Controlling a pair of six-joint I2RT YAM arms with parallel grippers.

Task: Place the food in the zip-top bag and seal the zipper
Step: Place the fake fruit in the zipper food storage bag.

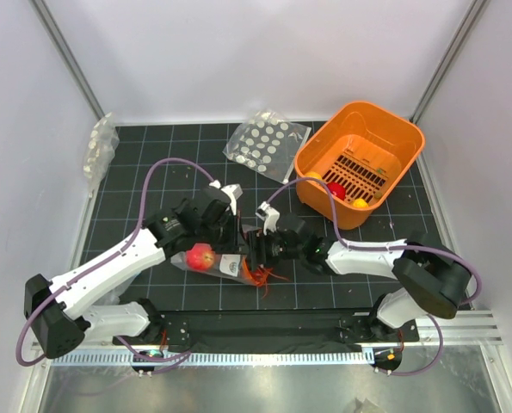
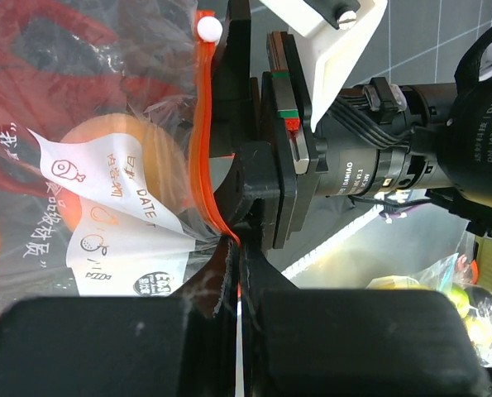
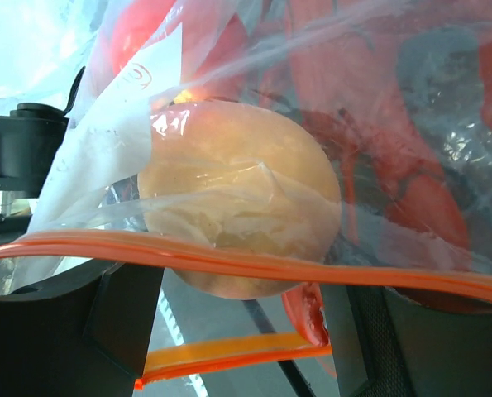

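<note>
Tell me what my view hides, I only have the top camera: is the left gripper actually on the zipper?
Observer: Yes. In the left wrist view the left gripper is shut on the zipper, pinching the orange-red strip between its fingers.
Operator: Is it sealed along its length?
Observer: No. In the right wrist view its two halves stand apart, with a clear gap between them.
</note>
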